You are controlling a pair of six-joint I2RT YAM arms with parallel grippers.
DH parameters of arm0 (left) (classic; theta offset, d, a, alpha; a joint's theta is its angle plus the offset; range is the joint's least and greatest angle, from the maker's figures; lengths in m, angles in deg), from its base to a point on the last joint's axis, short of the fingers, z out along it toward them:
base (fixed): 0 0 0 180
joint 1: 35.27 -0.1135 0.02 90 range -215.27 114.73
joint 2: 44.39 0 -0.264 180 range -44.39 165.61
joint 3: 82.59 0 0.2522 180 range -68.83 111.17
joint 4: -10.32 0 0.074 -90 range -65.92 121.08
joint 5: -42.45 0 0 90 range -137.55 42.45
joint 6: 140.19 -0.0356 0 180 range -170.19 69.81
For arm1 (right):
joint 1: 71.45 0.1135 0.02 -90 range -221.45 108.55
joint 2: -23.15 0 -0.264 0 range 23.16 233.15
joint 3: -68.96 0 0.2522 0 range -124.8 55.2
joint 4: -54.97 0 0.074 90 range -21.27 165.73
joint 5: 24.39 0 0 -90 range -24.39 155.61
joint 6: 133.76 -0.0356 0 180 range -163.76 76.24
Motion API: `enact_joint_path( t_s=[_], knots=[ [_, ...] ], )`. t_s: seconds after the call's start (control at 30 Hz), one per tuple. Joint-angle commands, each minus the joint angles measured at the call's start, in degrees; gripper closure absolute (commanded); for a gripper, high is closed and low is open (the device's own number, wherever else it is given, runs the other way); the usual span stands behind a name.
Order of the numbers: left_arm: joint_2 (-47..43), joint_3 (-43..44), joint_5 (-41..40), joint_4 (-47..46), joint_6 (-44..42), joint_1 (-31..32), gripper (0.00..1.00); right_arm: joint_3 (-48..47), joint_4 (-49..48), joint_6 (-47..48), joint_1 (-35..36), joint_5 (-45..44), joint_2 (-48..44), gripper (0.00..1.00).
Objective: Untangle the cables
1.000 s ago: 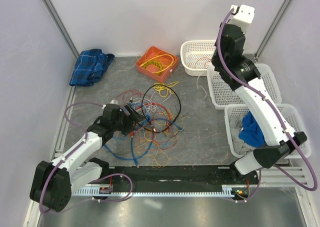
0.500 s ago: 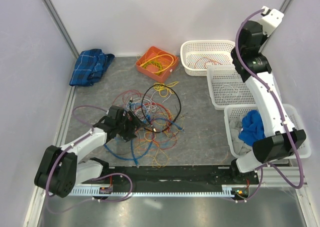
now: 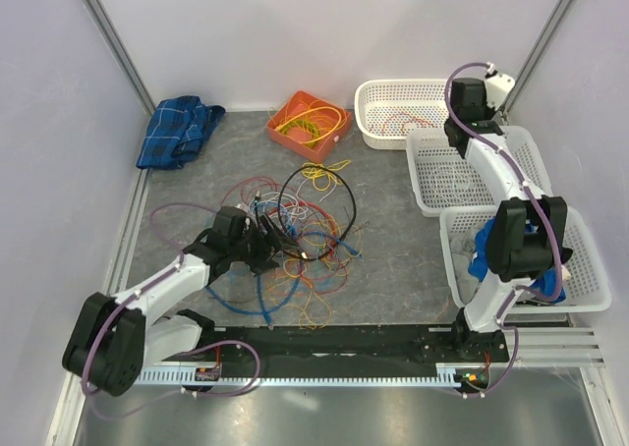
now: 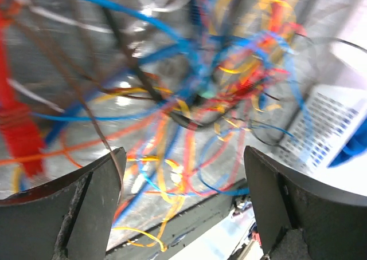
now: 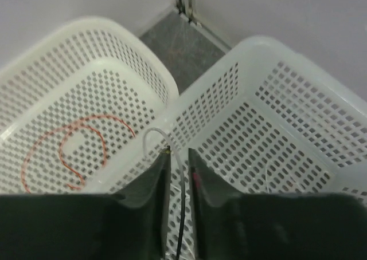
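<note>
The cables (image 3: 305, 232) lie in one knotted heap on the table (image 3: 403, 269); the left gripper (image 4: 180, 157) is low at it, jaws wide apart — probably choosing a strand. The right gripper (image 5: 178, 162), starting to open on a thin white cable (image 5: 150, 135), hangs above the white baskets (image 5: 172, 108) — likely to sort it.

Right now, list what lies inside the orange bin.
A loose coil of yellow cables lies in the orange bin. Anything beneath the coil is hidden.
</note>
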Motion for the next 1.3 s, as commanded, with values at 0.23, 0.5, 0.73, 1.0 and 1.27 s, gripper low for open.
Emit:
enact_joint_path(
  t_s=[0.23,0.5,0.73,1.0,1.27],
  knots=[
    [-14.42,3.59,-4.64,1.94,-4.87,1.37,0.02,13.99,-9.24,-5.92,4.31,5.2,-11.49,0.06],
    [-16.01,9.47,-8.68,9.05,-7.59,1.37,0.03,29.97,-17.93,-5.13,22.2,9.65,-23.45,0.08],
    [-19.87,13.08,-15.36,14.94,-12.07,1.28,0.04,41.06,-24.98,-4.08,37.44,21.61,-25.94,0.14],
    [-21.19,13.88,-20.11,18.9,-15.16,1.28,0.06,42.74,-27.18,-1.0,47.47,26.01,-18.12,0.15],
    [-23.83,10.28,-18.97,19.0,-14.63,1.28,0.08,48.62,-29.81,-2.49,51.24,28.83,-15.83,0.15]
  ],
)
